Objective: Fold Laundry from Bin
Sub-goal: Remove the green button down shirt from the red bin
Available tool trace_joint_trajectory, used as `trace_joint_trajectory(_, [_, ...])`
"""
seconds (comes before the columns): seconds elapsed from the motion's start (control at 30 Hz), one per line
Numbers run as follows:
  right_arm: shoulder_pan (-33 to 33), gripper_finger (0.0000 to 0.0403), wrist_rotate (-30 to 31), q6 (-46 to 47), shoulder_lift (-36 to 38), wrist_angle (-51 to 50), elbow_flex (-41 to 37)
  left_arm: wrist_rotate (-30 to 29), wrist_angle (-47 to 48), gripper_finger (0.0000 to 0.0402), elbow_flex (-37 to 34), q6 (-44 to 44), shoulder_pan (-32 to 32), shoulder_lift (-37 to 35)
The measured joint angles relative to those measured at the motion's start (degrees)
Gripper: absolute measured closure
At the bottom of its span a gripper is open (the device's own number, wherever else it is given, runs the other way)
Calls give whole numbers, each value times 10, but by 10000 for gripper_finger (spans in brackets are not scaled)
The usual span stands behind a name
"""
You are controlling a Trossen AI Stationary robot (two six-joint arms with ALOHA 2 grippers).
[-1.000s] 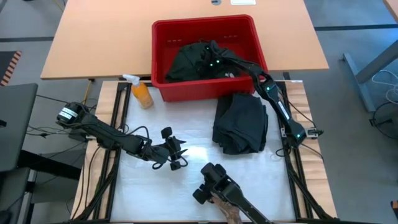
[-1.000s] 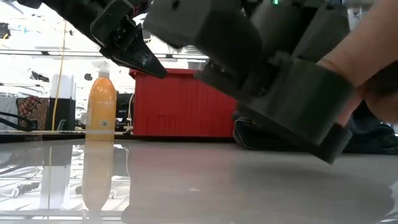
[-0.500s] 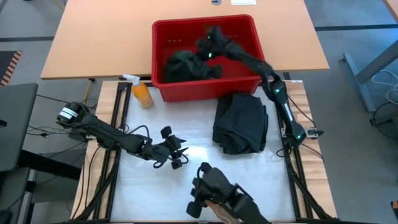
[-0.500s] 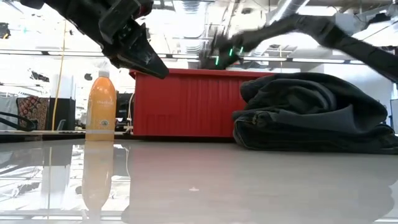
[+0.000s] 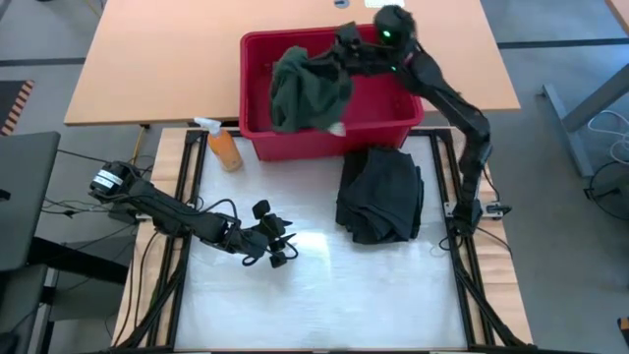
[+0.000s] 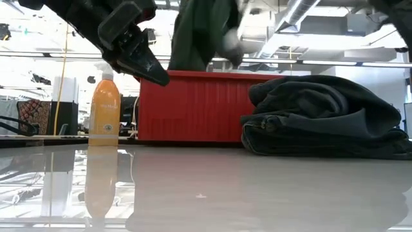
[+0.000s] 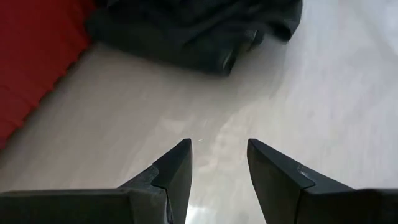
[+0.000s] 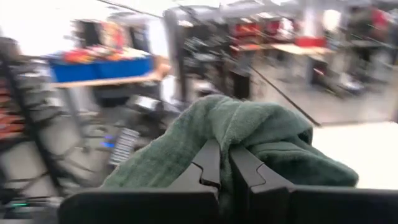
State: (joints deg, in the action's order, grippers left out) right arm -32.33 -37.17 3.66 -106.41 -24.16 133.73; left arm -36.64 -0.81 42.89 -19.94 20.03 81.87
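A dark green garment of the laundry hangs above the red bin, held up by my right gripper, which is shut on it; it also shows in the low view as the green garment. A folded dark garment lies on the white table cover in front of the bin's right part. My left gripper hovers open over the table's left middle with nothing between its fingers. My right gripper pinches a bunched fold of the green garment between its two fingers, which point about level toward the table's left. The cloth drapes over both fingers and hangs slack below, lifted above the bin; whether its lower end clears the bin I cannot tell.
An orange spray bottle stands left of the bin's front corner. The white table cover stretches bare toward the near edge. Black frame rails run along both sides.
My right gripper has shut on the green garment inside the bin and risen fast, swinging toward the far edge and tipping up to level; the garment is drawn up out of the bin and hangs. A hand-held dark device at the near edge has left view.
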Motion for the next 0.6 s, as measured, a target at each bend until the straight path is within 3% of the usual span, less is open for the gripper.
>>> trace_joint_trajectory(0.17, [105, 377, 3, 9, 77, -18, -1, -6, 73, 258, 0, -37, 20, -3])
trace_joint_trajectory(0.3, [199, 376, 55, -19, 128, -71, 0, -46, 147, 258, 0, -109, 62, -36])
trace_joint_trajectory(0.43, [301, 377, 127, -74, 161, -160, 0, -112, 183, 258, 0, -156, 143, -86])
trace_joint_trajectory(0.6, [421, 373, 190, -138, 169, -345, 1, -202, 152, 258, 0, -147, 270, -126])
